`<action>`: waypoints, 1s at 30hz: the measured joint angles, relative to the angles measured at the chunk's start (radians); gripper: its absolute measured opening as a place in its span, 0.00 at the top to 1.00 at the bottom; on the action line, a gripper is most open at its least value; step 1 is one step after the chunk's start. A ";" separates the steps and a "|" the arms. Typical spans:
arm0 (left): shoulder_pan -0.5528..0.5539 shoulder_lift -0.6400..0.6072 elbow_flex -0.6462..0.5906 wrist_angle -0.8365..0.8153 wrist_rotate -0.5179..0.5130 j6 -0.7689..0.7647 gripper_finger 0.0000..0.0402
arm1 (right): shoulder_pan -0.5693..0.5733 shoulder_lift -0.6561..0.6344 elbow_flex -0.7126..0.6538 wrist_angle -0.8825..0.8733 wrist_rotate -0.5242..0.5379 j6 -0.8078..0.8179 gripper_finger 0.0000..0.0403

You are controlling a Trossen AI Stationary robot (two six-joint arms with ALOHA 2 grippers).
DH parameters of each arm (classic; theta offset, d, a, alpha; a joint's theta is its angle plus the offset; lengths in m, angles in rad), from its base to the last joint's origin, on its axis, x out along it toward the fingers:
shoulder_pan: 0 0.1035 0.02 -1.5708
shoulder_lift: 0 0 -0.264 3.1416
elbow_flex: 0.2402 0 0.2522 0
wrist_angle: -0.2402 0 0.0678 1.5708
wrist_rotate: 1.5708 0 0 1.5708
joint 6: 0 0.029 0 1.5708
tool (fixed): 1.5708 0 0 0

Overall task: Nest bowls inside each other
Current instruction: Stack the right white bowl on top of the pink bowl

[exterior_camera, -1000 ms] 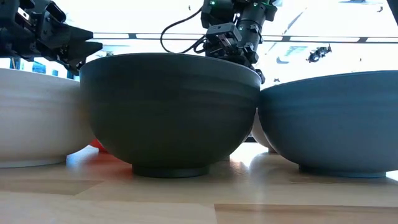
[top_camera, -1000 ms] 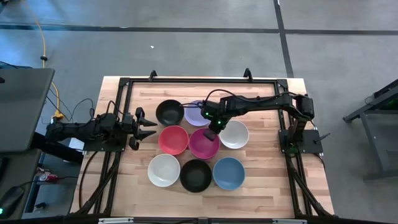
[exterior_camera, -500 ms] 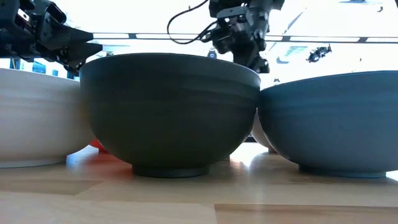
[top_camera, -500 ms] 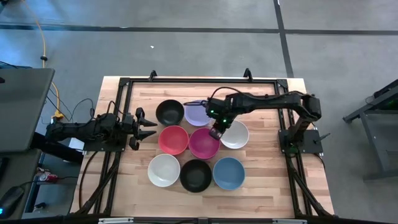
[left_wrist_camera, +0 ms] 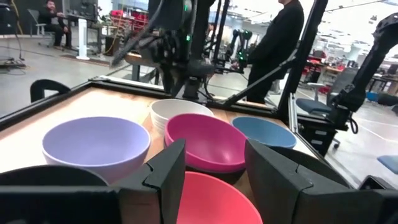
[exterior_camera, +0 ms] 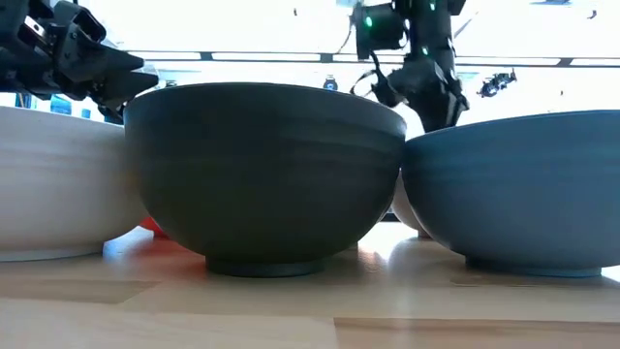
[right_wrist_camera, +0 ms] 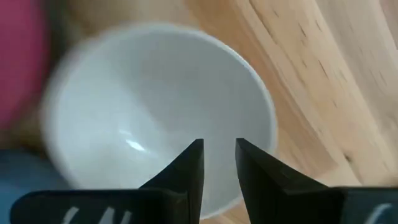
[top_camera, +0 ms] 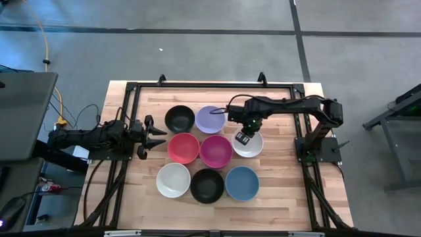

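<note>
Right gripper (top_camera: 243, 138) hangs over white bowl (top_camera: 248, 143) right of frame centre, fingers slightly apart, holding nothing, probably lining up rim grab. Magenta bowl (top_camera: 216, 151) sits dead centre beside it. Left gripper (top_camera: 152, 135) parked at left edge, open, empty.
</note>
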 joint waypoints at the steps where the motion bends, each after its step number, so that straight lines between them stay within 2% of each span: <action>1: 0.000 0.001 0.000 -0.001 0.000 0.000 0.62 | -0.005 -0.001 -0.021 -0.005 0.009 0.000 0.79; 8: 0.000 0.001 0.000 0.000 -0.001 0.008 0.62 | -0.025 -0.002 -0.124 0.021 0.054 -0.018 0.79; 23: 0.000 0.001 0.000 0.000 -0.046 0.008 0.62 | -0.095 -0.032 -0.125 0.097 0.060 -0.119 0.79; 30: 0.000 0.001 0.000 -0.002 -0.046 0.008 0.62 | -0.162 -0.083 -0.125 0.163 -0.040 -0.178 0.79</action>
